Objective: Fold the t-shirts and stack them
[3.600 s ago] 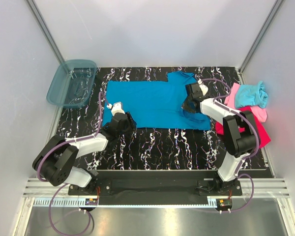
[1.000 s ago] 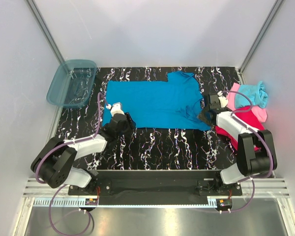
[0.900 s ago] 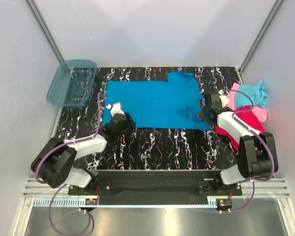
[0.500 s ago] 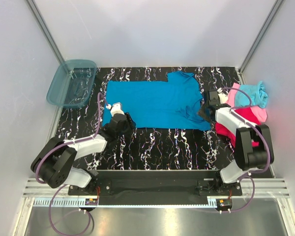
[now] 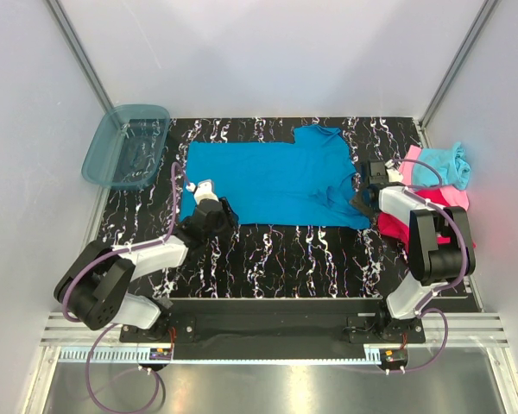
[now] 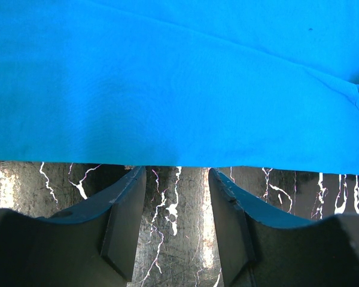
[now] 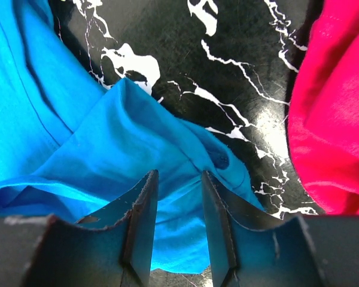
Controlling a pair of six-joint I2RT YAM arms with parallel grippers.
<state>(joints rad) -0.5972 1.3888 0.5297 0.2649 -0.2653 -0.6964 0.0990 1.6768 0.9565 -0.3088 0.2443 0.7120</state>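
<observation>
L end effector unclenched at blue tee hem, R end effector unclenched over sleeve

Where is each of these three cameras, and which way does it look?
Top external: above and behind, looking down on table and blue t-shirt; both arms show.
Left wrist: on the left arm, facing the shirt's edge past its fingers.
Right wrist: on the right arm, facing the sleeve and magenta-red t-shirt past its fingers.
All share the blue t-shirt.
</observation>
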